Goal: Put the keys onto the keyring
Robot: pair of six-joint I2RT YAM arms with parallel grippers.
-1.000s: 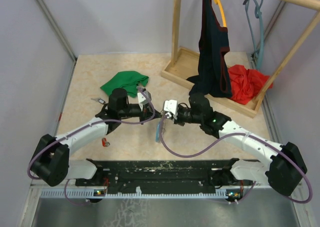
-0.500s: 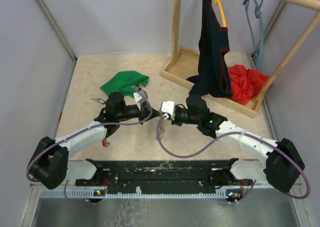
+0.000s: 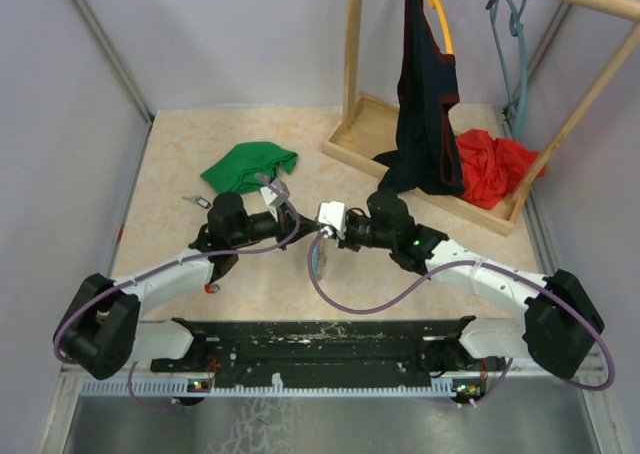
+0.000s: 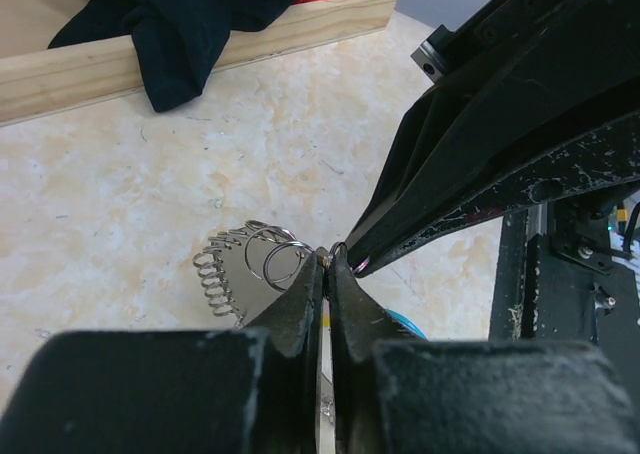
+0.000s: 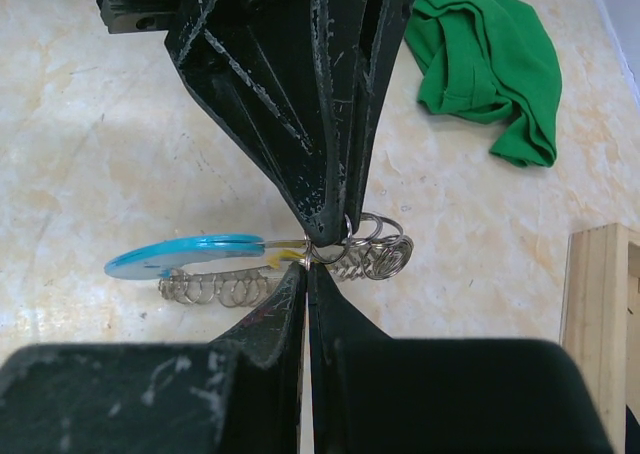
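The keyring (image 3: 318,259) hangs between my two grippers just above the table; in the right wrist view its silvery coiled chain (image 5: 220,289), its light blue band (image 5: 185,254) and several small rings (image 5: 385,252) show. My left gripper (image 3: 308,226) (image 4: 330,259) is shut on one small ring. My right gripper (image 3: 324,234) (image 5: 305,272) is shut on the ring beside it, tip to tip with the left. A yellow bit (image 5: 275,261) sits at the rings. A red key (image 3: 209,287) lies by my left arm, and a dark key (image 3: 195,201) lies further back.
A green cloth (image 3: 250,164) lies behind my left gripper. A wooden rack base (image 3: 360,134) stands at the back right with a dark garment (image 3: 425,94) hanging over it and a red cloth (image 3: 495,164) in it. Side walls close in the table.
Both grippers and the hanging keyring have shifted a little to the left. Both grips stay closed.
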